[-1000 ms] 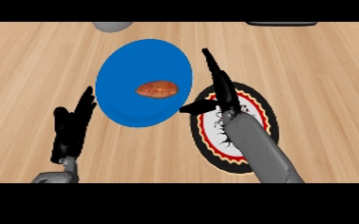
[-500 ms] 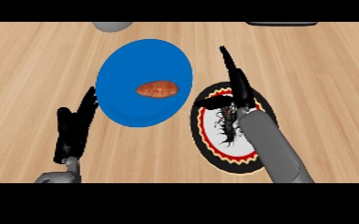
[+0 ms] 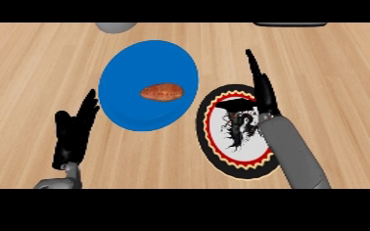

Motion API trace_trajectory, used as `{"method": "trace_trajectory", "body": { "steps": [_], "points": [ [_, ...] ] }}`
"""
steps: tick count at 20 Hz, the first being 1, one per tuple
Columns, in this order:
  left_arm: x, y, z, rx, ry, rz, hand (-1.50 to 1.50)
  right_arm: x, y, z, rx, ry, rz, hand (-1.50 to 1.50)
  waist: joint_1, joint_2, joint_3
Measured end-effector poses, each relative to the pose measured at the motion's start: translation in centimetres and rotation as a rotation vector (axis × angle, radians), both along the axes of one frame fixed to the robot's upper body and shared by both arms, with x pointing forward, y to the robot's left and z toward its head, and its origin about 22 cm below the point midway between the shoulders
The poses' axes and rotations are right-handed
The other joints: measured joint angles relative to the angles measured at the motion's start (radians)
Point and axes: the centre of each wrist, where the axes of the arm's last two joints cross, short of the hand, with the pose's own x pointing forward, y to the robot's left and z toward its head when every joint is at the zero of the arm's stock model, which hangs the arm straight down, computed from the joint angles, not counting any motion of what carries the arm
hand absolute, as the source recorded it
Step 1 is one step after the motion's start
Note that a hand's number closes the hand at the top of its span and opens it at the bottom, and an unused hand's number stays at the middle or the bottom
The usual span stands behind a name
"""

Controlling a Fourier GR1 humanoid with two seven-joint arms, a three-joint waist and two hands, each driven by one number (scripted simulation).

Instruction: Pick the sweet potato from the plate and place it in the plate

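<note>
An orange-brown sweet potato (image 3: 162, 91) lies near the middle of a blue plate (image 3: 131, 68). To the plate's right sits a second plate (image 3: 217, 142), black-rimmed with a red and white pattern. My right hand (image 3: 260, 85) is open above that patterned plate, fingers straight and pointing away, well to the right of the sweet potato and holding nothing. My left hand (image 3: 74, 129) rests open at the lower left, fingers up, just beside the blue plate's lower left edge.
A grey rounded object (image 3: 115, 27) shows at the top edge behind the blue plate. A dark flat object (image 3: 289, 24) lies at the top right. The counter is light wood.
My right hand has moved to the right, away from the blue plate's edge and over the patterned plate. The left hand and sweet potato have stayed put.
</note>
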Motion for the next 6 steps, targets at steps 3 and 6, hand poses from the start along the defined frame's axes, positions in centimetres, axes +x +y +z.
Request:
{"method": "trace_trajectory", "body": {
  "steps": [3,6],
  "points": [
    [-0.3,-0.4,0.0,0.000,0.007,-0.004,0.00,0.0,-0.8,0.4,-0.010,0.007,-0.024,-1.50,-0.001,-0.001,0.000],
    [0.4,-0.4,-0.6,-0.005,0.004,-0.009,0.00,0.2,-2.2,0.1,-0.025,0.007,-0.036,-1.50,-0.001,0.000,0.000]
  ]
}}
